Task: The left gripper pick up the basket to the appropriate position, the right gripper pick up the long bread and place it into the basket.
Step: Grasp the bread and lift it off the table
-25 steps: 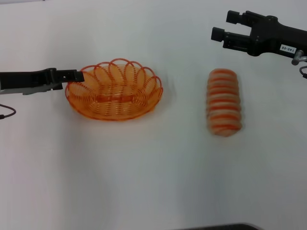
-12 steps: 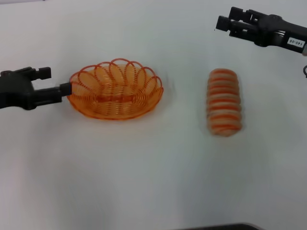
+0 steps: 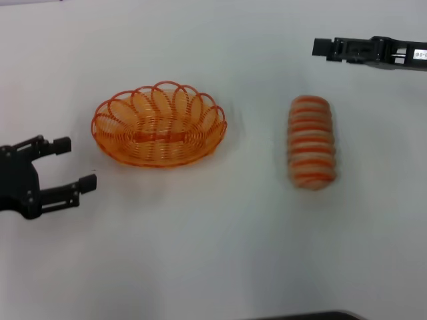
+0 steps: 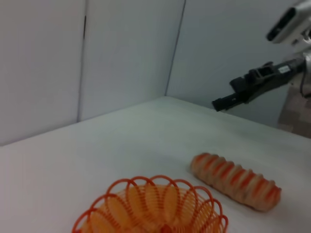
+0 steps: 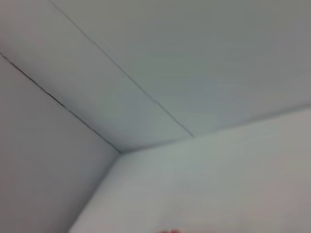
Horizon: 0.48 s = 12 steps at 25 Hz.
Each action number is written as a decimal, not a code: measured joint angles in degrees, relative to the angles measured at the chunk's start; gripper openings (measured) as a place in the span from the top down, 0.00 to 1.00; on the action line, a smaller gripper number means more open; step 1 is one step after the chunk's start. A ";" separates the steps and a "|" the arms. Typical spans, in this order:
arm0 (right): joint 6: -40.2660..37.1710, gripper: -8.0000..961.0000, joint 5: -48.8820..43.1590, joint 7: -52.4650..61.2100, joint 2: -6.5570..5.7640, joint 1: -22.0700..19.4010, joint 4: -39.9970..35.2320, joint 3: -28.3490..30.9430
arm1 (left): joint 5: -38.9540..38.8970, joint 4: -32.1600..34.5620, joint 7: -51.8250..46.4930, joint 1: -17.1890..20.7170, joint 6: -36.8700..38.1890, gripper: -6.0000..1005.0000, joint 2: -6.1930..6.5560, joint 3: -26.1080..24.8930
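1. Nearest the robot on its left side, the left gripper [image 3: 69, 165] hovers low over the white table [image 3: 200, 253], its two black fingers spread apart with nothing between them.
2. The basket [image 3: 159, 125] sits on the table just beyond that gripper and a little toward the middle (close by, but a clear strip of table shows between its rim and the fingertips). It is upright and holds nothing.
3. Well to the right of the basket lies the long bread [image 3: 311, 141], flat on the table, its length running away from the robot. It touches neither the basket nor either gripper.
4. Farther back on the right, the right gripper [image 3: 322, 48] hangs above the table beyond the bread's far end, pointing toward the left. It is seen edge-on from the head camera, so I cannot tell whether its fingers are apart or together.
5. From the left wrist camera the basket [image 4: 151, 208] is closest, the bread [image 4: 234, 179] beside it, and the right gripper [image 4: 219, 102] is in the air past the bread, in front of a grey wall [image 4: 121, 53].
6. The right wrist camera shows only wall panels and the table edge.
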 joint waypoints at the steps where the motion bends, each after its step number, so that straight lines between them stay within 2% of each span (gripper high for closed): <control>1: -0.51 0.13 -1.61 3.28 -0.16 0.43 -1.37 -0.49 | 0.25 -0.19 1.28 0.49 0.34 0.16 -0.01 -0.21; 8: -5.91 0.13 -13.61 20.22 -2.35 5.77 -6.21 -2.23 | 1.29 -1.28 7.75 1.88 2.49 0.16 0.02 -2.35; 12: -9.25 0.13 -20.20 26.93 -2.58 8.89 -7.16 -2.32 | 1.99 -2.28 10.72 2.94 2.97 0.16 -0.01 -2.53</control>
